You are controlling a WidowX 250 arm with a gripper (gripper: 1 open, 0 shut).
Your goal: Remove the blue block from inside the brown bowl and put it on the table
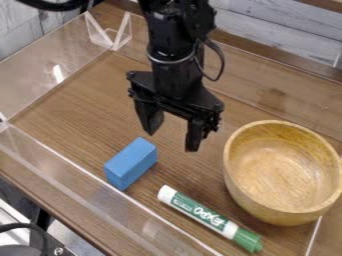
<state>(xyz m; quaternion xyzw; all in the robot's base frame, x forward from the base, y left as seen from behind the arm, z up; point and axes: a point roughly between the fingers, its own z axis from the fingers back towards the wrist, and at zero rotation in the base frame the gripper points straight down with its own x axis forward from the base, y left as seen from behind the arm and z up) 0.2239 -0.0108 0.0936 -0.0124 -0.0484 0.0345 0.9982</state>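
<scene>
The blue block [130, 163] lies flat on the table [80, 110], left of the brown bowl [283, 171] and clear of it. The bowl's inside shows only smooth wood grain. My gripper [174, 132] hangs pointing straight down just above and to the right of the block. It is open, its black fingers [150, 115] spread wide with nothing between them.
A green-and-white marker [210, 217] lies near the front edge, between the block and the bowl. Low clear acrylic walls [54, 160] run along the table's sides. A clear stand [110, 38] sits at the back left.
</scene>
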